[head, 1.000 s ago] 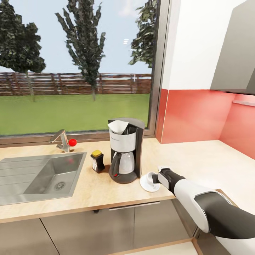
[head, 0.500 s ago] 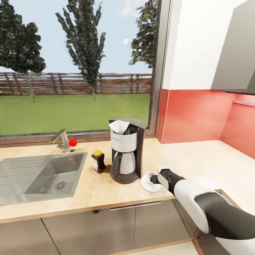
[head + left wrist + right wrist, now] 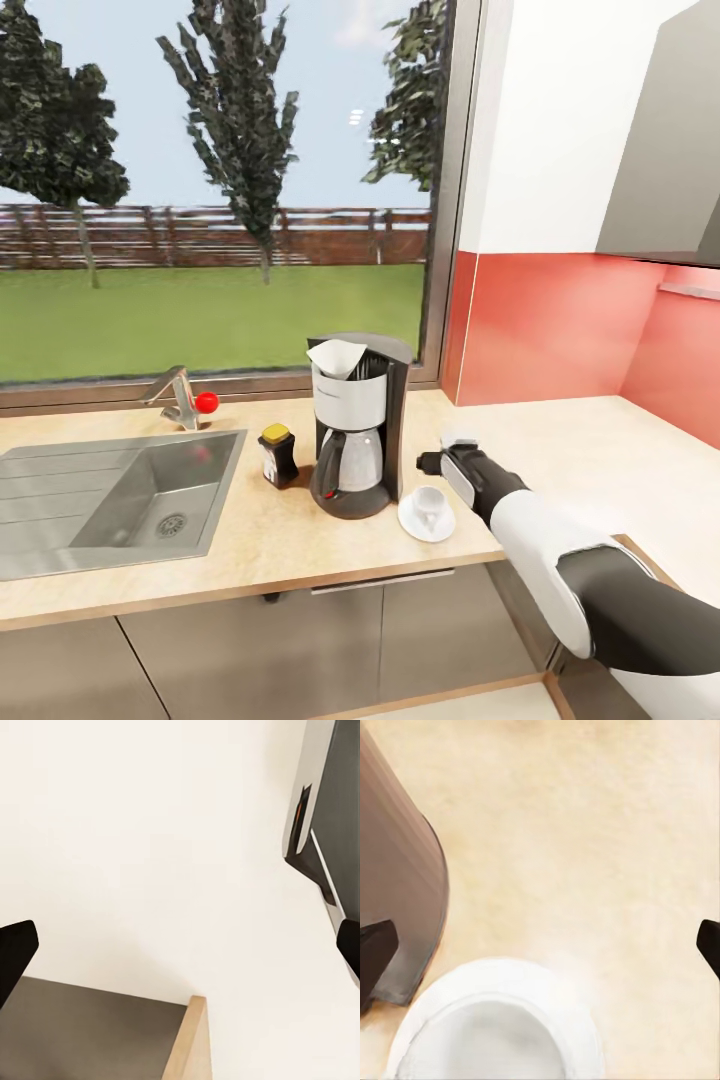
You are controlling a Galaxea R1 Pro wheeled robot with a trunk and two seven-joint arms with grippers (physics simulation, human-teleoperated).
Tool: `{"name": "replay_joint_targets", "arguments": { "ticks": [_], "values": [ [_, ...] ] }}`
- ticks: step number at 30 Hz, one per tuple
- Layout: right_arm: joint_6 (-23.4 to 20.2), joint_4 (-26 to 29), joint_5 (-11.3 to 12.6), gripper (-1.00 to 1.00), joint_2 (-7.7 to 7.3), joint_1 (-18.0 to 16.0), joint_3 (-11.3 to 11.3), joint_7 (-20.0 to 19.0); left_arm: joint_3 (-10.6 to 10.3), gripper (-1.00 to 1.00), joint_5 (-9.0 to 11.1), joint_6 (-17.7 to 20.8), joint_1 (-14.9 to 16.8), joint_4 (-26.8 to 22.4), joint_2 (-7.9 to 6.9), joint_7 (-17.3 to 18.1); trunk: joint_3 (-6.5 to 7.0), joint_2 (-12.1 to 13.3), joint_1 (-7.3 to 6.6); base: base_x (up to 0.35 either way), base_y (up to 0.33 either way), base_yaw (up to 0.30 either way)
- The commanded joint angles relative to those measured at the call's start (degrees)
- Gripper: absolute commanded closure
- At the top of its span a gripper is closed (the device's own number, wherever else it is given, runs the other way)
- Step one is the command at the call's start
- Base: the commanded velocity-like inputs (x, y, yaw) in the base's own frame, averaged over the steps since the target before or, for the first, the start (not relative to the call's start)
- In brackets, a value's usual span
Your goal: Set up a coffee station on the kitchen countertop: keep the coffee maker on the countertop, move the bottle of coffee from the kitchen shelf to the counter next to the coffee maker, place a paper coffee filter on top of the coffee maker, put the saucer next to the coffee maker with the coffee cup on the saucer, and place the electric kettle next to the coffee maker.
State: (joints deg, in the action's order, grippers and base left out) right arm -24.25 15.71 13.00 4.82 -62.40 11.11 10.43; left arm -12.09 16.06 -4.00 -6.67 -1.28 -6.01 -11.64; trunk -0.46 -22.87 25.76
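Stretching across the lower half of the head view, the pale wooden countertop [image 3: 560,450] ran from the steel sink [image 3: 110,500] on the left to the red backsplash on the right, under a wide window [image 3: 220,190] showing grass, trees and a fence. A faucet [image 3: 178,396] with a red knob stood behind the sink.

Near the middle of the counter stood the coffee maker [image 3: 355,425], upright, with the white paper coffee filter [image 3: 335,356] sitting in its top. Just to its left stood the bottle of coffee [image 3: 277,455], dark with a yellow cap. Just to its right lay the white saucer [image 3: 427,517], with the small white coffee cup [image 3: 430,503] upright on it.

The right arm reached in from the lower right, and the right gripper [image 3: 428,462] hovered just above and behind the cup, apart from it. In the right wrist view its two dark fingertips [image 3: 375,952] sat wide apart at the picture's edges with nothing between them, so it was released; the saucer rim and the coffee maker's base lay below.

In the left wrist view the left gripper [image 3: 180,949] also had its fingertips spread wide and empty, facing a plain white surface and a strip of wood edge.
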Motion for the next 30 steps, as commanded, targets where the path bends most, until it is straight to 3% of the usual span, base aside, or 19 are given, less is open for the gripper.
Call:
{"name": "replay_joint_targets", "arguments": {
  "ticks": [1,8,15,30],
  "values": [
    [-1.49,1.44,0.65,-1.0,-0.04,-0.02,0.41,0.44,-0.47,-1.0,0.54,-0.04,-0.07,-0.13,-0.03,-0.18,-0.05,-0.05,0.03,0.0,0.0,0.0],
    [-6.4,7.19,0.63,-1.0,-0.07,-0.01,0.4,0.54,-0.47,-1.0,0.55,-0.04,-0.09,-0.13,-0.05,-0.14,-0.05,-0.05,0.03,0.0,0.0,0.0],
    [-7.02,9.21,0.7,-1.0,-0.08,-0.01,0.36,0.51,-0.56,-1.0,0.49,-0.05,-0.09,-0.13,-0.05,-0.17,-0.05,-0.05,0.03,-0.046,-0.015,0.0],
    [-7.04,13.94,0.62,-1.0,-0.11,0.0,0.44,0.56,-0.56,-1.0,0.46,-0.04,-0.07,-0.16,0.02,-0.2,-0.05,-0.05,0.03,-0.249,-0.156,0.0]
  ]
}}
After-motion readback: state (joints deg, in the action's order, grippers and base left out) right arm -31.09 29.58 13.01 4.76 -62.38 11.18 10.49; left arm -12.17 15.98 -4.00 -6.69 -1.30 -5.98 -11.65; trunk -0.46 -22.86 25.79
